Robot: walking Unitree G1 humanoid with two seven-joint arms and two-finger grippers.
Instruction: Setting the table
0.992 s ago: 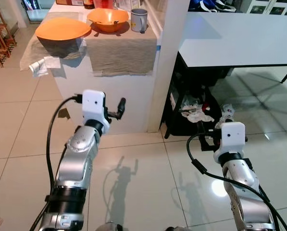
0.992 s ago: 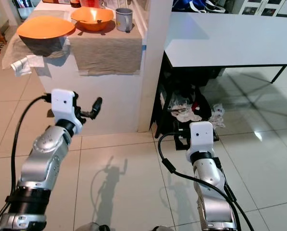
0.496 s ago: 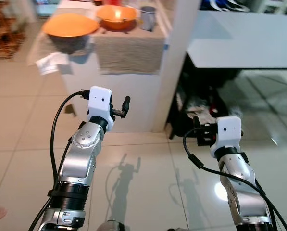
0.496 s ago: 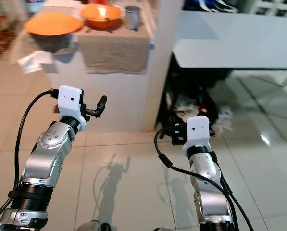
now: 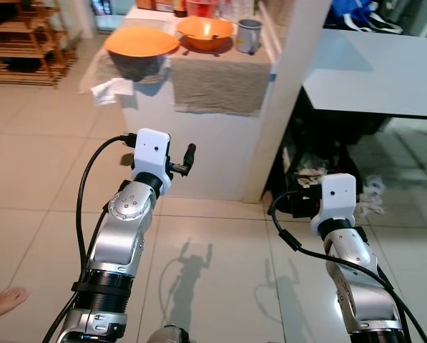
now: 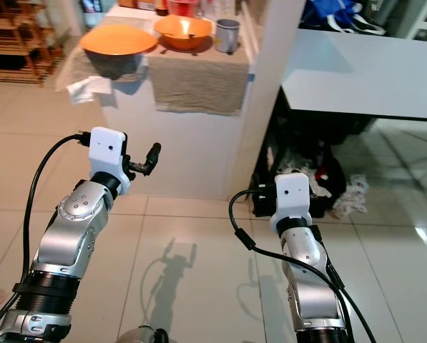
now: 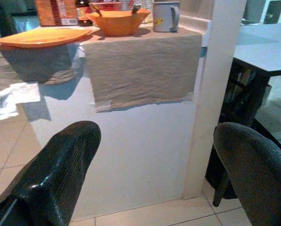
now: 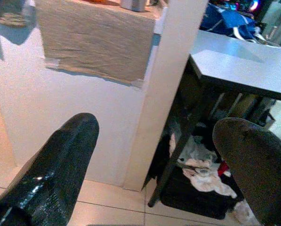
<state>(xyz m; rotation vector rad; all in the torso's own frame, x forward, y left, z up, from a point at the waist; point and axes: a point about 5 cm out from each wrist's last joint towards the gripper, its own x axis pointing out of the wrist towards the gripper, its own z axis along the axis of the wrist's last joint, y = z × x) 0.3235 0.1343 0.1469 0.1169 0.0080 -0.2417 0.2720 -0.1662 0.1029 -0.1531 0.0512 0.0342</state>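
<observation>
An orange plate (image 5: 141, 41), an orange bowl (image 5: 205, 28) and a grey mug (image 5: 249, 34) stand on a white counter draped with beige cloth (image 5: 220, 82). A white table (image 5: 374, 75) lies to the counter's right. My left gripper (image 5: 187, 158) is raised in front of the counter's white side, well below the dishes. It is open and holds nothing, as the left wrist view (image 7: 156, 134) confirms. My right gripper (image 5: 297, 204) is held lower, toward the dark space under the table. It is also open and empty (image 8: 156, 125).
A white pillar (image 5: 292, 86) separates the counter from the table. A black basket of crumpled items (image 5: 317, 175) sits under the table. Wooden shelves (image 5: 27, 36) stand at the far left. A person's foot (image 5: 2, 304) rests on the tiled floor at the bottom left.
The camera has swung left, so the counter and table sit further right in the picture, and the shelves and a foot have come into view. Both arms keep their pose.
</observation>
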